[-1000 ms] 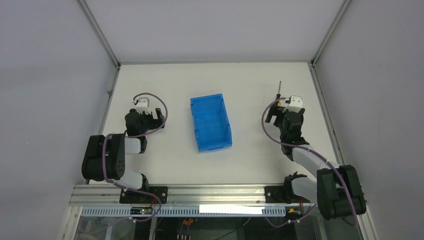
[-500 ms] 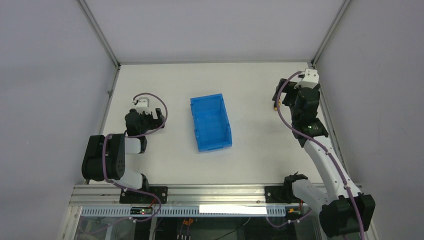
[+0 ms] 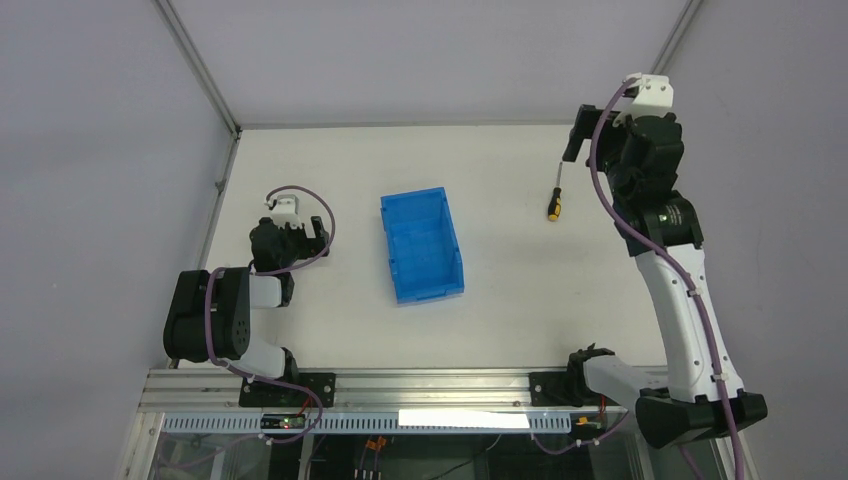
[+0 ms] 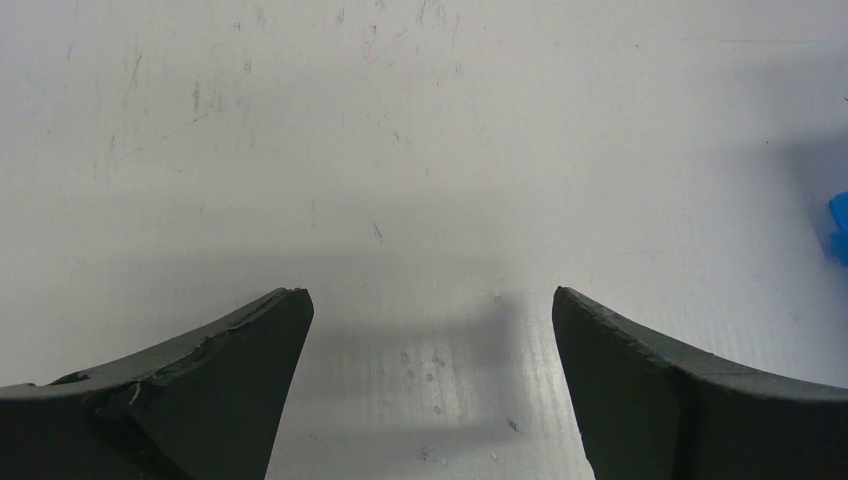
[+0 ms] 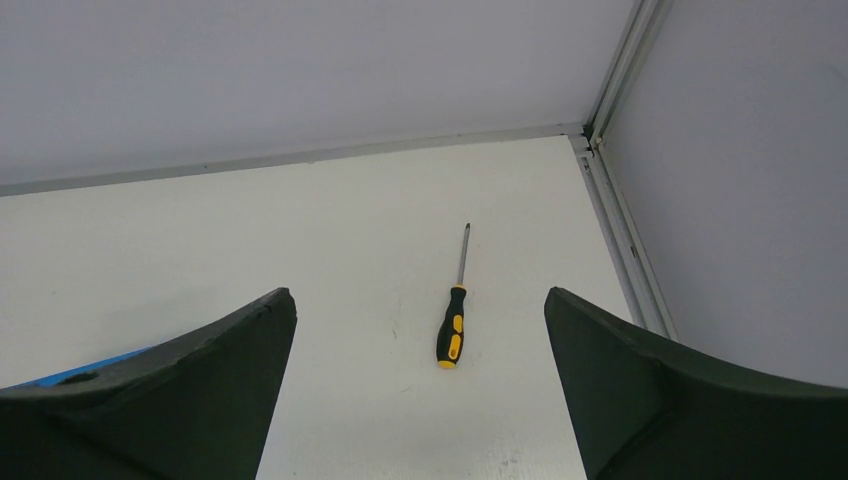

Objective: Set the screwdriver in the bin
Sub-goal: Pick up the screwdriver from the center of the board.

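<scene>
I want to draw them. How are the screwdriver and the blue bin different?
The screwdriver is thin, black and yellow; the bin is wide and all blue. The screwdriver is much shorter than the bin. Both lie on the table, untouched.

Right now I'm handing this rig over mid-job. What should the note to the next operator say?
Left hand: open, empty, low over the table, left of the bin.
Right hand: open, empty, raised near the far right corner.
Screwdriver: flat on the table right of the bin, tip pointing away, untouched.
Bin: mid-table, empty.
Done: nothing yet.
Left: grasp the screwdriver, carry it over, drop it in the bin.
</scene>
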You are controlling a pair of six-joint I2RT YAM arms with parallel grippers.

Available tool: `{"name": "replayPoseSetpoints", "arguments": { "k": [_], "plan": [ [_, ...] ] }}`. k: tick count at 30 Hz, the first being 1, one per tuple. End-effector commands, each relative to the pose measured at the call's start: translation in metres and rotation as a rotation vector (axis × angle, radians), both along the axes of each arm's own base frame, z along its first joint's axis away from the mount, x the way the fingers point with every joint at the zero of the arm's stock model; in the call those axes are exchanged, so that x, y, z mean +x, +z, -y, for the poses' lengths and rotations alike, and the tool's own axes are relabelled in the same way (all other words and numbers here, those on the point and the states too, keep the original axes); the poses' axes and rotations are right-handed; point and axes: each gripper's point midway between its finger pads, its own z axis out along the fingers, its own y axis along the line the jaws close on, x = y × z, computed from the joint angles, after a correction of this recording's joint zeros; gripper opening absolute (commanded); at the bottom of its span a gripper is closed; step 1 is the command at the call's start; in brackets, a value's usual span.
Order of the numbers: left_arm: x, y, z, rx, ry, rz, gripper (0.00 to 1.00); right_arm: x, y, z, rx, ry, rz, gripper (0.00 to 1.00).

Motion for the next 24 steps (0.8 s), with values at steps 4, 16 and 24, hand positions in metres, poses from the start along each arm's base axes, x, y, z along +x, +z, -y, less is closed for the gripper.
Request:
{"name": "replayPoseSetpoints", "arguments": {
  "k": [4, 16, 24],
  "plan": [
    [0.008, 0.013, 0.003, 0.014, -0.011, 0.046, 0.99, -0.004, 0.037, 0.002, -0.053, 0.017, -0.025, 0.99],
    [0.008, 0.012, 0.003, 0.014, -0.011, 0.045, 0.99, 0.029, -0.003, 0.003, -0.063, -0.022, -0.173, 0.99],
    [0.008, 0.012, 0.003, 0.013, -0.011, 0.046, 0.99, 0.071, -0.083, 0.006, 0.006, -0.044, -0.368, 0.99]
  ]
}}
